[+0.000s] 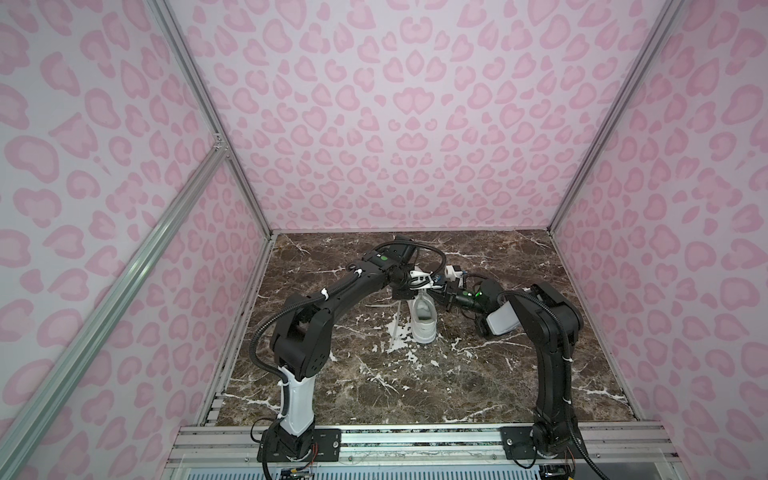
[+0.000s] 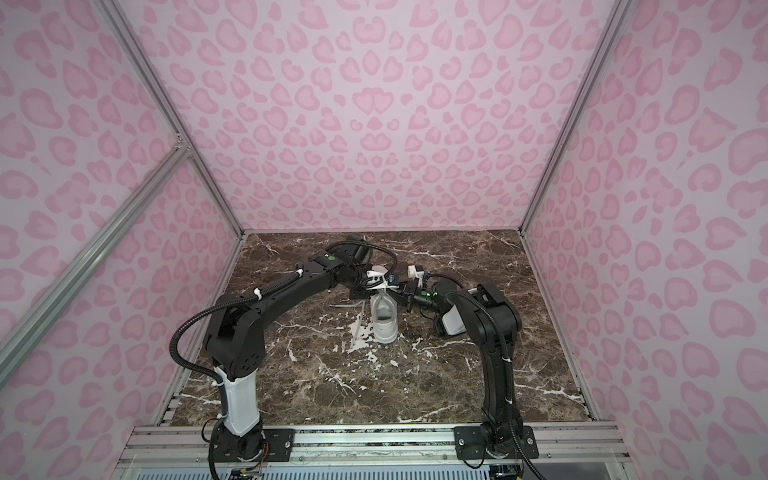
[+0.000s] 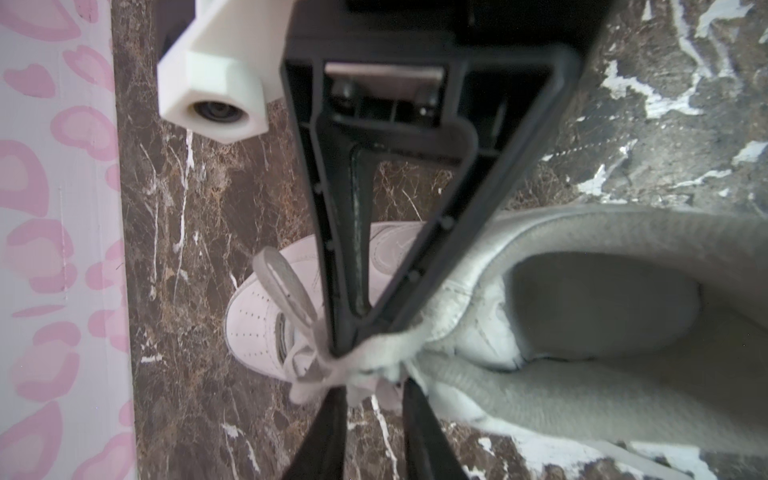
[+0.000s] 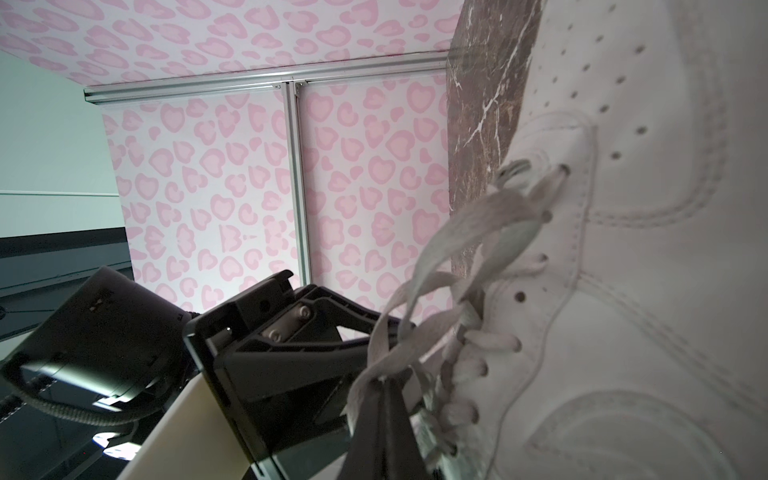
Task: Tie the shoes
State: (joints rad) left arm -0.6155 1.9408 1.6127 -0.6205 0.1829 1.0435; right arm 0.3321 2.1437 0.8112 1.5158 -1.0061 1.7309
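A white sneaker (image 1: 424,322) stands upright near the middle of the worktop (image 1: 478,386), the right tool (image 4: 384,380) clamped on its laces (image 4: 498,216) and the left tool (image 3: 372,388) parted beside them, so a hard tug could pull the loop (image 3: 282,286) out or drag the sneaker.

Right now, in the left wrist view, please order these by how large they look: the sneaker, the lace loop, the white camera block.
1. sneaker
2. white camera block, though it sits nearer the lens, which enlarges it
3. lace loop
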